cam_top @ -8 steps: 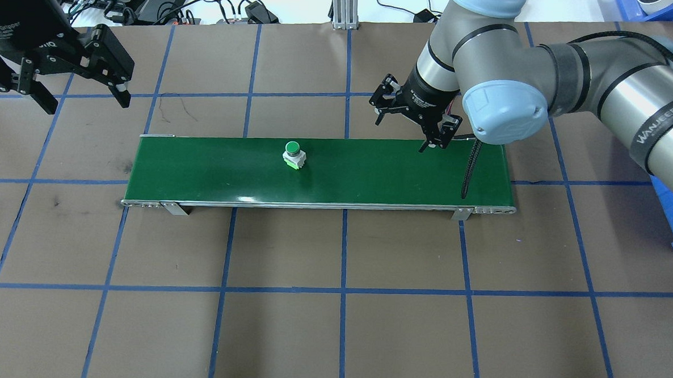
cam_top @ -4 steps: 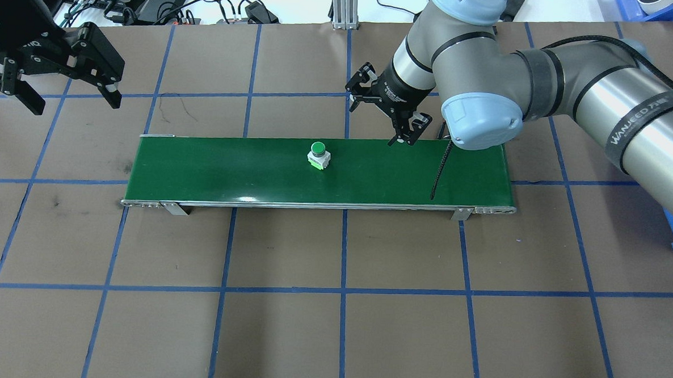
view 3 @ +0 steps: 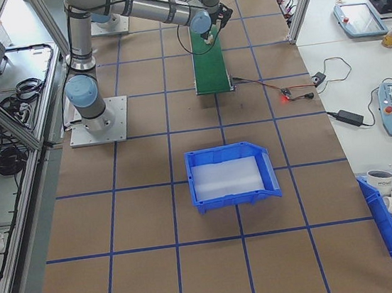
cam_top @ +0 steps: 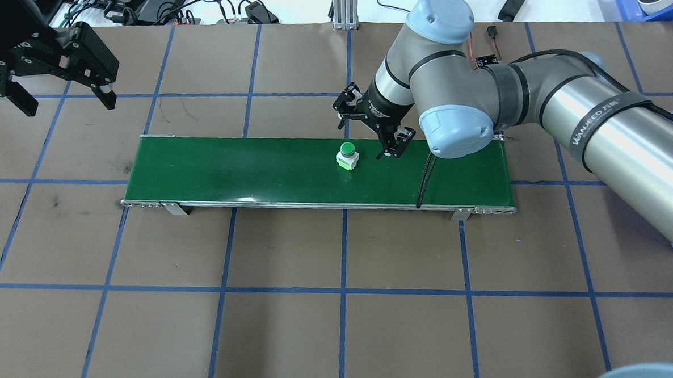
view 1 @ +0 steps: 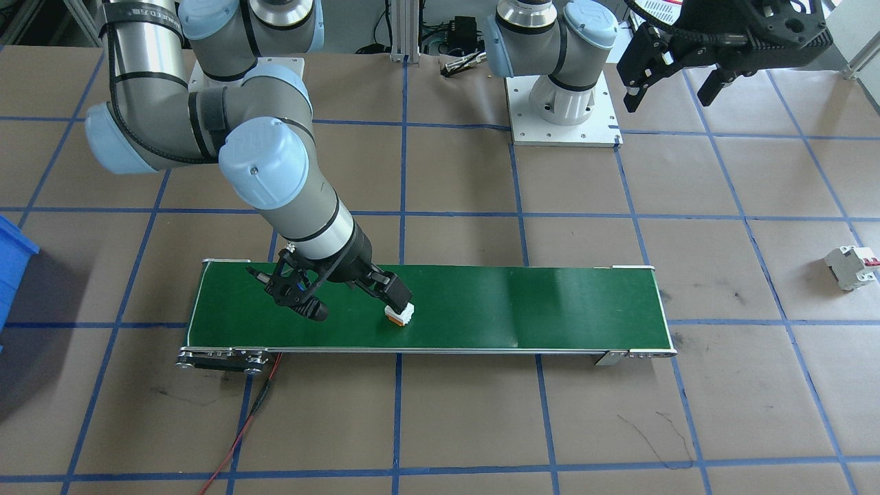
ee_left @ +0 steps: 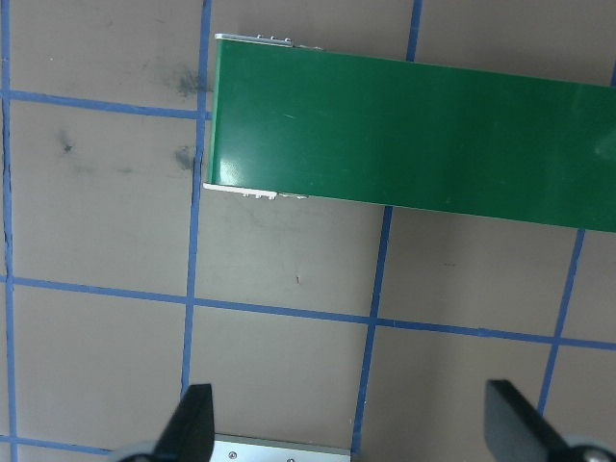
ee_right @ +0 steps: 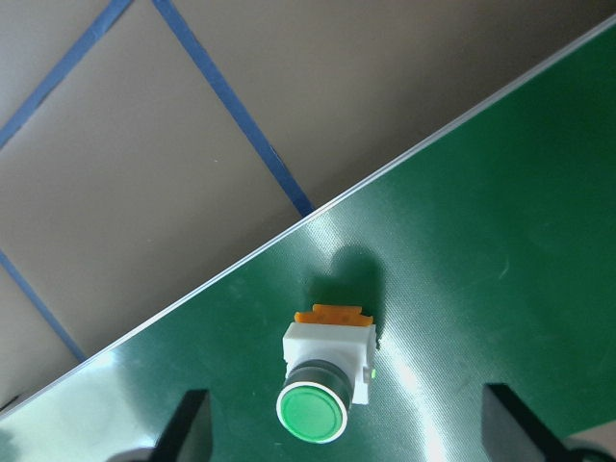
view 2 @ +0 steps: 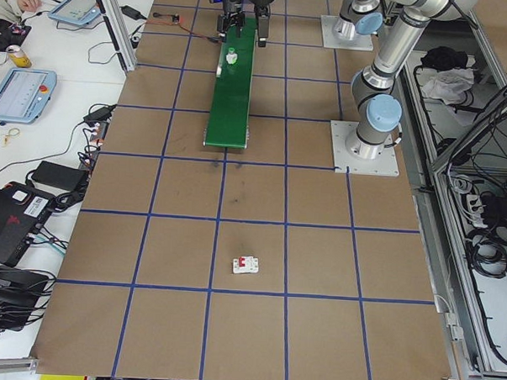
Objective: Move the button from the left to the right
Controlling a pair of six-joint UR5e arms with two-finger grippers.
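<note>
The button (cam_top: 346, 155) stands on the green conveyor belt (cam_top: 229, 167), green cap up, white body beneath, orange end toward the belt's far edge in my right wrist view. My right gripper (cam_top: 370, 128) hangs over the belt with its jaws apart and nothing between them; the button sits between the two fingertips in the wrist view, nearer the left one, not touching either. In the front-facing view one finger (view 1: 397, 294) stands just beside the button's white body, and I cannot tell whether it touches. My left gripper (cam_top: 51, 80) is held high, well apart from the belt, jaws apart and empty; below them lie the belt's end and the brown tabletop (cam_top: 336, 325) with its blue tape grid. Legible writing: "WANJEED" on the strap around my right forearm (cam_top: 601, 118); partial white lettering on the left gripper body, not readable in full. A white circuit breaker (view 1: 851, 267) with a red tab lies on the tabletop, well away from both sets of jaws.
</note>
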